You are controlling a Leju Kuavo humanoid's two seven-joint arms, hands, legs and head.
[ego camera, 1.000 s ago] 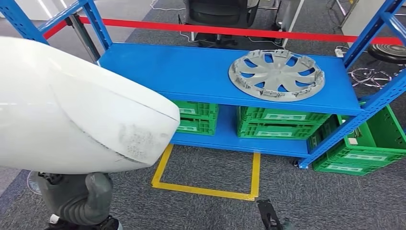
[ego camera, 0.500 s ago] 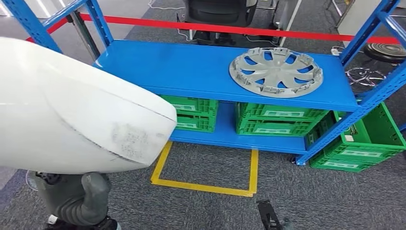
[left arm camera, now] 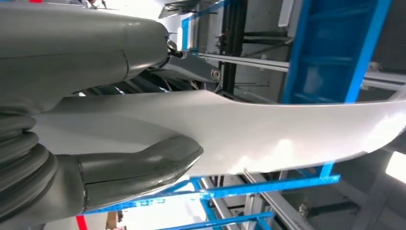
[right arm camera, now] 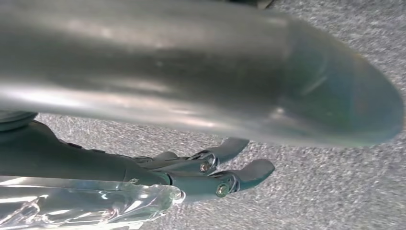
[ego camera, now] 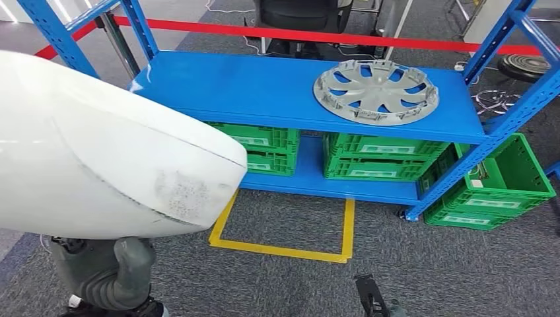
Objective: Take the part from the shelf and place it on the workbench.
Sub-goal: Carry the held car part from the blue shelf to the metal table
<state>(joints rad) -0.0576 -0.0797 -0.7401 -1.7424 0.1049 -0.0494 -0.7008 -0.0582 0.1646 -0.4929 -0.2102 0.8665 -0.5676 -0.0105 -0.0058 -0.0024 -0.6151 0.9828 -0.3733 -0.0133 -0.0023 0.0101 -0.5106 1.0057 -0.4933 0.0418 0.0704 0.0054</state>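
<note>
A large white curved part (ego camera: 112, 152) covers the left of the head view, close to the camera. My left hand (ego camera: 109, 274) holds it from below. In the left wrist view the thick grey thumb (left arm camera: 139, 167) presses against the white part (left arm camera: 268, 129), and another finger shows above its upper edge. A silver wheel cover (ego camera: 375, 90) lies flat on the right of the blue shelf's top board (ego camera: 251, 89). My right hand (right arm camera: 210, 170) hangs low over the grey carpet with its fingers stretched out and nothing in them; its dark tip (ego camera: 372, 300) shows at the bottom of the head view.
Green crates (ego camera: 376, 158) fill the lower shelf board, and another green crate (ego camera: 492, 188) stands on the floor to the right. A yellow taped square (ego camera: 284, 228) marks the carpet before the shelf. A red barrier strip (ego camera: 330, 36) and an office chair (ego camera: 300, 16) lie behind.
The whole picture has shifted a little, so the camera has moved: the shelf and wheel cover sit slightly higher and further left. The white part stays in my left hand.
</note>
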